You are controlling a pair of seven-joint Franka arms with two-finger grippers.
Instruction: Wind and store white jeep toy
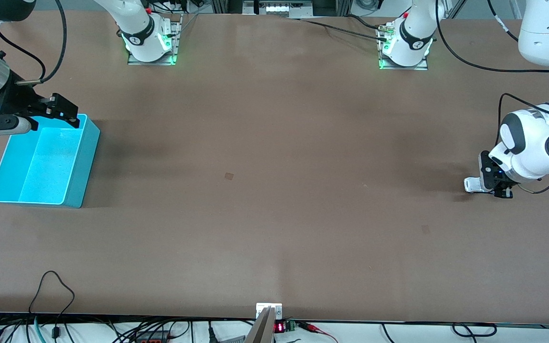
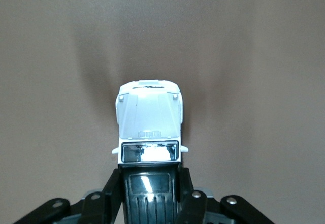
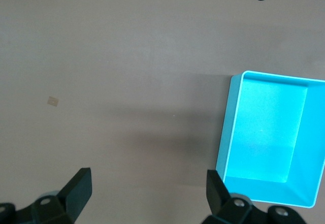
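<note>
At the left arm's end of the brown tabletop point(image 1: 274, 190), about 3 o'clock in the front view, the small white jeep toy with black roof and dark windshield point(image 2: 149, 132) sits low, pinched at its rear sides by the left gripper point(image 1: 486, 186). Likely light, rigid plastic, smooth; a side grip on the body leaves the wheels free. Right gripper point(image 1: 62, 110) waits wide open and empty over the turquoise plastic bin point(image 1: 81, 176) at 9 o'clock.

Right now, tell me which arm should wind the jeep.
Left. Its gripper is already shut on the jeep low over the table; the right gripper hangs open over the bin, holding nothing.
</note>
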